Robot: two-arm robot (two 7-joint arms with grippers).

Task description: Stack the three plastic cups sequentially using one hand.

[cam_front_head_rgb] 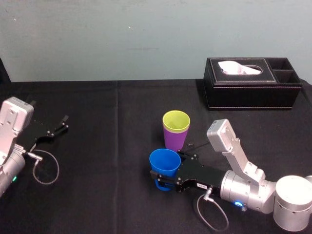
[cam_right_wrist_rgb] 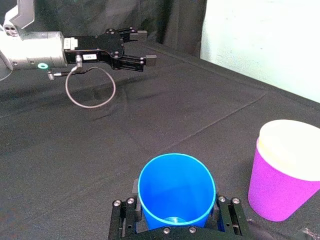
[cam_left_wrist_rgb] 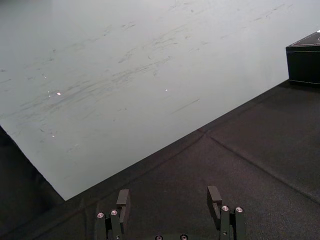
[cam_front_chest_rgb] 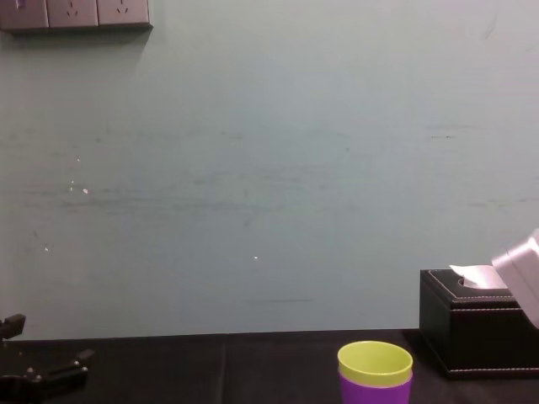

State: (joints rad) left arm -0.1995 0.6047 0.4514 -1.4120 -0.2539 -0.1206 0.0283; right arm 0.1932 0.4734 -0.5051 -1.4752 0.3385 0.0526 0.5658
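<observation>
The blue cup (cam_front_head_rgb: 164, 163) (cam_right_wrist_rgb: 176, 190) stands upright on the black table, just in front of the other two cups. My right gripper (cam_front_head_rgb: 163, 178) (cam_right_wrist_rgb: 175, 222) reaches in from the right and has a finger against each side of its lower body. The yellow-green cup (cam_front_head_rgb: 176, 121) (cam_right_wrist_rgb: 292, 150) (cam_front_chest_rgb: 375, 362) is nested inside the purple cup (cam_front_head_rgb: 174, 140) (cam_right_wrist_rgb: 277, 192) (cam_front_chest_rgb: 375, 393), only its rim showing. At the table's left side my left gripper (cam_front_head_rgb: 61, 124) (cam_left_wrist_rgb: 170, 200) (cam_right_wrist_rgb: 142, 47) rests open and holds nothing.
A black tissue box (cam_front_head_rgb: 251, 83) (cam_front_chest_rgb: 476, 332) (cam_left_wrist_rgb: 304, 62) stands at the back right, behind the cups. A cable loop (cam_front_head_rgb: 46, 168) lies by the left arm. The table (cam_front_head_rgb: 107, 146) is covered in black cloth, with a pale wall behind it.
</observation>
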